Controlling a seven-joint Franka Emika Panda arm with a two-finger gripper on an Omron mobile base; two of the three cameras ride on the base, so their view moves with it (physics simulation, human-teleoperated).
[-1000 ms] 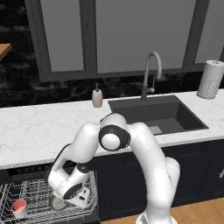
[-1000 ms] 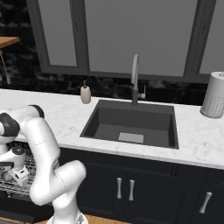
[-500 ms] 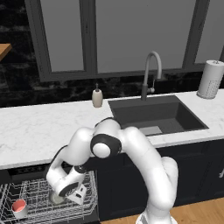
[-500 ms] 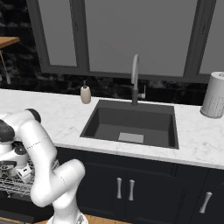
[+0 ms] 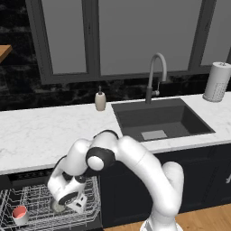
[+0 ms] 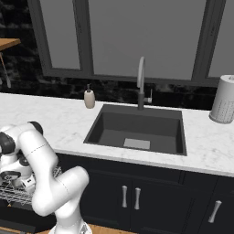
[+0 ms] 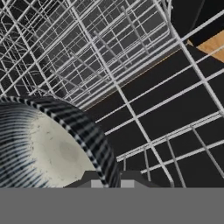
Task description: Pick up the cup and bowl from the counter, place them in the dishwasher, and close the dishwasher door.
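In the dishwasher (image 5: 27, 178) rack under the marble bench (image 5: 40, 135), the cup (image 5: 20, 214) is stood at the left, and the bowl (image 7: 39, 148) is clamped by the rim in the end effector (image 7: 108, 181) beside it.

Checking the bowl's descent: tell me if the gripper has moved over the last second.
Yes. In the left base view the gripper has sunk lower against the counter edge, carrying the bowl down into the rack beside the cup.
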